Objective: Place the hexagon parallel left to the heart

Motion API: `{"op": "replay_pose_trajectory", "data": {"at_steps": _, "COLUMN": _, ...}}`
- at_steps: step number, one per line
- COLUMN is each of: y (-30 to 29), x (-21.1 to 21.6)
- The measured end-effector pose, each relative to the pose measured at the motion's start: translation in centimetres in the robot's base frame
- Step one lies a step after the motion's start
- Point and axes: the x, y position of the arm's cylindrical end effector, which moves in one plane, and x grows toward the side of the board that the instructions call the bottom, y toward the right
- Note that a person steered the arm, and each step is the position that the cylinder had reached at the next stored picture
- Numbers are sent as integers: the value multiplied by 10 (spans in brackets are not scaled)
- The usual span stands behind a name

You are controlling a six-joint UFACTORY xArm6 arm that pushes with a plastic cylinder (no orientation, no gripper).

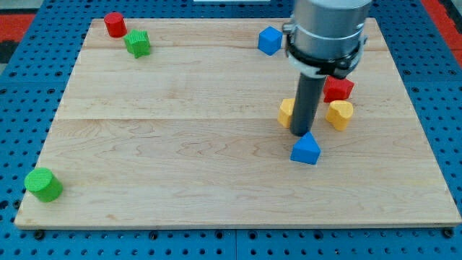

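Wooden board (pixel 180 144) on a blue pegboard, read left to right. Lower left: green cylinder (pixel 43 184). Upper left: red cylinder (pixel 114 24) beside a green star-like block (pixel 137 43). Upper centre-right: blue cube (pixel 269 40). Right of centre: the yellow hexagon (pixel 286 112), partly hidden behind the rod; my tip (pixel 302 134) rests just right of it, touching or nearly touching the blue triangular block (pixel 306 149) below. Further right: yellow heart (pixel 339 114), with a red block (pixel 338 89) above it. The arm carries no claw, so there is nothing to open or close. Risk, as a judgement: the tip sits between hexagon and heart, so a sideways stroke could displace the heart or drag the blue triangular block along.
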Motion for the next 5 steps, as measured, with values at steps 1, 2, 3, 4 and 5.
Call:
{"op": "replay_pose_trajectory", "data": {"at_steps": 1, "y": -8, "x": 0}}
{"op": "replay_pose_trajectory", "data": {"at_steps": 2, "y": 28, "x": 4}}
{"op": "replay_pose_trajectory", "data": {"at_steps": 3, "y": 98, "x": 6}}
{"op": "replay_pose_trajectory", "data": {"at_steps": 4, "y": 114, "x": 3}}
{"op": "replay_pose_trajectory", "data": {"at_steps": 5, "y": 82, "x": -4}}
